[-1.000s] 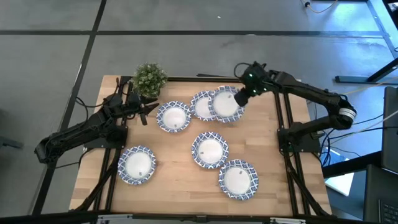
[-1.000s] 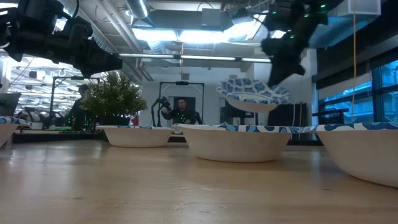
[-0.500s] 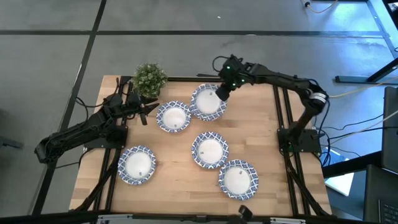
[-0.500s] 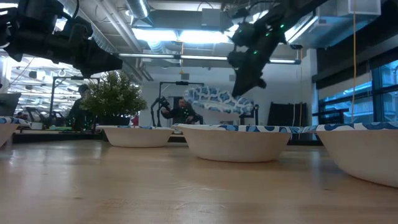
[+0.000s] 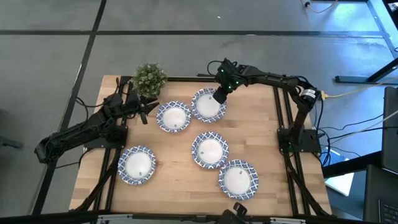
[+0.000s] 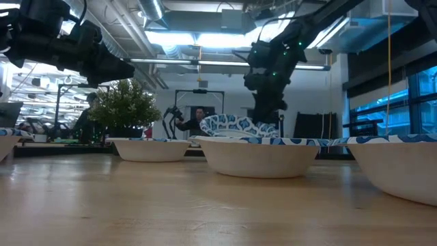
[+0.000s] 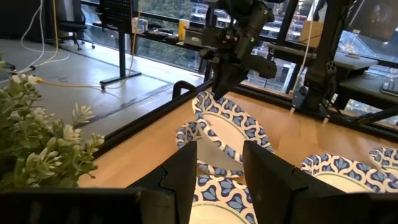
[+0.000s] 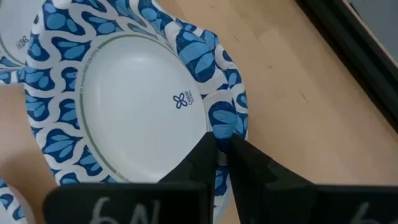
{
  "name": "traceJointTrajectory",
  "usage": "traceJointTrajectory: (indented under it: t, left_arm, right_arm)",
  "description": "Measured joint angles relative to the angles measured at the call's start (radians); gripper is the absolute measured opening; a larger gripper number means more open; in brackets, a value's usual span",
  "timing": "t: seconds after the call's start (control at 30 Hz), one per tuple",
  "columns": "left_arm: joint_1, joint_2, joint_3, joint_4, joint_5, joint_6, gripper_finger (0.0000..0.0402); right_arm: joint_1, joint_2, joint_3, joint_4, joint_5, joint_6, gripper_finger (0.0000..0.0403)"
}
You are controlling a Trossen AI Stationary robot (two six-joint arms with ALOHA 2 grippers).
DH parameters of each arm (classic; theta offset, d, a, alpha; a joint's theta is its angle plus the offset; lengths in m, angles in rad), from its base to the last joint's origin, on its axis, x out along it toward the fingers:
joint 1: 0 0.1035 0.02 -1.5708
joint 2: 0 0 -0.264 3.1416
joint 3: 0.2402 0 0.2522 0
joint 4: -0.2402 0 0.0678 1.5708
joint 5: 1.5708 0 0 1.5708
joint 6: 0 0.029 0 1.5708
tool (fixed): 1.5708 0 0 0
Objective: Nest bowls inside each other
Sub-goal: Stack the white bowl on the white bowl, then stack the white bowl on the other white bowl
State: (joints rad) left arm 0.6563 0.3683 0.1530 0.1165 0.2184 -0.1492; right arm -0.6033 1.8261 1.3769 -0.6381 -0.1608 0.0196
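Observation:
Five bowl positions show in the high view. My right gripper (image 5: 219,95) is shut on one bowl (image 5: 208,104) that lies tilted in a second bowl (image 7: 188,134) near the table's far edge. Single bowls stand on their bases to its left (image 5: 173,117), at the middle (image 5: 209,150), near right (image 5: 237,179) and near left (image 5: 137,164). In the low view the held bowl (image 6: 237,126) shows behind a nearer bowl (image 6: 256,156). My left gripper (image 5: 145,111) waits open above the table's left side, beside the plant. My right gripper pinches the held bowl's patterned rim (image 8: 224,129) between its two fingers (image 8: 205,159), on the bowl's far right side. The fingers come from above, slanting down. The bowl is tilted, its held side raised and its opposite side (image 7: 205,127) down in the bowl beneath.
A small green potted plant (image 5: 150,79) stands at the far left corner, close to my left gripper. Bare wood lies along the right edge (image 5: 264,137) and between the near bowls. A person shows in the room beyond the table (image 6: 199,119).
My right gripper has carried its bowl toward the table's left, from beside the far bowl to over it, and has then gone down. The bowl now lies tilted in that far bowl instead of hanging above the table. The gripper has stayed shut on the rim.

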Motion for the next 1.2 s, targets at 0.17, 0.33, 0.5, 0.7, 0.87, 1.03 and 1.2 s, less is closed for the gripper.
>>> traceJointTrajectory:
  t: [0.17, 0.33, 0.5, 0.7, 0.87, 1.03, 1.2]
  left_arm:
    - [0.0, 0.0, 0.0, 0.0, 0.0, 0.001, 0.0124]
    - [0.0, 0.0, 0.0, 0.0, 0.0, 0.001, 0.0124]
    - [0.0, 0.0, 0.0, 0.0, -0.001, 0.002, 0.0124]
    - [0.0, 0.0, 0.0, 0.0, -0.001, 0.002, 0.0124]
    - [0.0, 0.0, 0.0, 0.0, -0.001, 0.002, 0.0124]
    - [0.0, 0.0, 0.0, 0.0, -0.002, 0.002, 0.0124]
    - [0.0, 0.0, 0.0, 0.0, -0.002, 0.002, 0.0124]
  right_arm:
    - [0.0, -0.004, 0.0, 0.024, 0.0, -0.003, 0.004]
    - [0.0, -0.004, 0.0, 0.044, 0.0, -0.005, 0.0063]
    - [0.0, -0.004, 0.0, 0.043, 0.0, -0.006, 0.0109]
    - [0.0, -0.004, 0.0, 0.043, -0.003, -0.003, 0.0149]
    - [0.007, -0.004, 0.0, 0.013, -0.185, -0.025, 0.0158]
    - [0.054, -0.004, 0.0, -0.045, -0.247, -0.033, 0.0158]
    - [0.111, -0.012, -0.001, -0.095, -0.18, -0.075, 0.0158]
